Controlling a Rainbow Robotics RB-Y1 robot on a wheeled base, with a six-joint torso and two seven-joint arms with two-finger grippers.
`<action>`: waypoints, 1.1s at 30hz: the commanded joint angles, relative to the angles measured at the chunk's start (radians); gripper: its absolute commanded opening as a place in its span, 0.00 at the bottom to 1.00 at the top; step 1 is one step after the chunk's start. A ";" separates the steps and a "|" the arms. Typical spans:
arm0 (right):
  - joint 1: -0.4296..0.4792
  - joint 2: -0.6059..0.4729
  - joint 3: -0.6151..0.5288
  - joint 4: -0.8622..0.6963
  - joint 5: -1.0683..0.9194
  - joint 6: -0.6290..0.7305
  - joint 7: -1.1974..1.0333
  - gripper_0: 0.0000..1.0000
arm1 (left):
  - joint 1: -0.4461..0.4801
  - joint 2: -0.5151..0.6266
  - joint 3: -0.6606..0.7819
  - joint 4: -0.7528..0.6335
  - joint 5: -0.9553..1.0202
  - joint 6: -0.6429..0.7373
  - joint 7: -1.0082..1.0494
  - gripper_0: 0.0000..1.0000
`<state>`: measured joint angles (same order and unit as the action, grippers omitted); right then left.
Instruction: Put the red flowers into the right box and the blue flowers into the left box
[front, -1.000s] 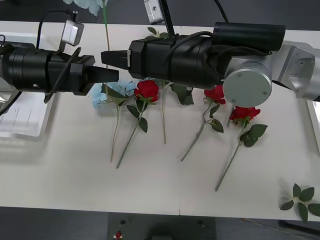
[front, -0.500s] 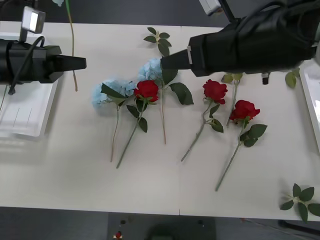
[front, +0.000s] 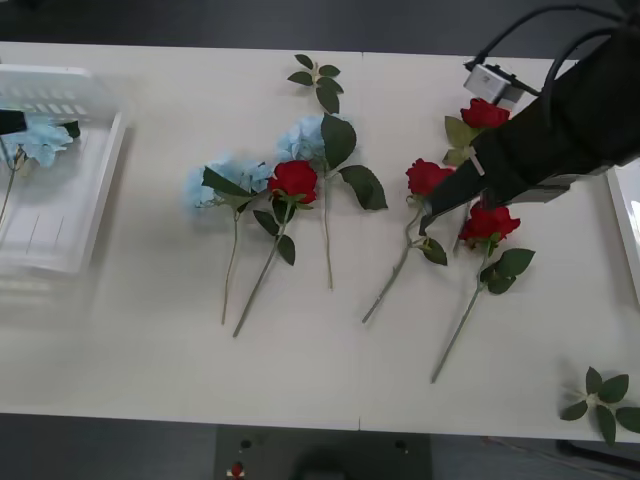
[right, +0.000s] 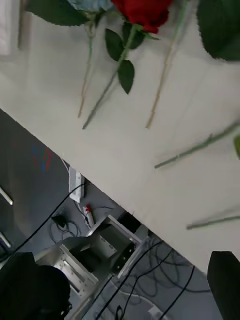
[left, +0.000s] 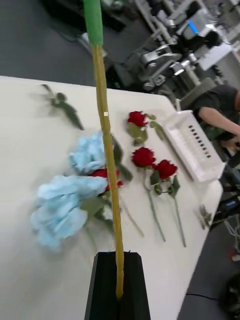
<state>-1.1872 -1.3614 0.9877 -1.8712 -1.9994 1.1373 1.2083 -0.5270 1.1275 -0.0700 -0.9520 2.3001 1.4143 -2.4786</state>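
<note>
My left gripper (left: 117, 256) is shut on the thin stem (left: 106, 165) of a blue flower (front: 36, 140), whose bloom hangs over the far end of the left box (front: 62, 225). Two more blue flowers (front: 222, 178) (front: 303, 137) lie mid-table beside a red flower (front: 293, 180). Three red flowers (front: 428, 177) (front: 488, 221) (front: 484, 113) lie to the right. My right gripper (front: 440, 208) hovers just above those, its fingers (right: 30, 292) open and holding nothing. The right box (front: 628, 215) shows by its edge at the far right.
A loose leaf sprig (front: 318, 78) lies at the back of the table and another (front: 601, 396) at the front right corner. The front half of the table holds the long stems. A person sits beyond the right box (left: 196, 145) in the left wrist view.
My left arm swung left with the blue flower, which now hangs over the left box. My right arm drew back to the right and came down over the right-hand red flowers.
</note>
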 joint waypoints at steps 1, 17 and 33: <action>-0.014 0.024 -0.035 0.073 0.014 0.065 -0.151 1.00 | -0.010 0.084 0.039 0.082 -0.077 -0.015 -0.071 0.00; 0.242 0.093 -0.147 0.098 0.311 0.064 -0.234 1.00 | -0.005 0.107 0.110 0.144 -0.600 -0.265 -0.008 0.00; 0.555 0.139 -0.250 -0.111 0.702 -0.071 -0.590 1.00 | -0.004 0.066 -0.111 0.131 -0.751 -0.483 0.285 0.00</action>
<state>-0.6447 -1.2531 0.7418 -1.9547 -1.3461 1.0772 0.7168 -0.5270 1.1904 -0.1773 -0.8052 1.5607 0.9717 -2.2882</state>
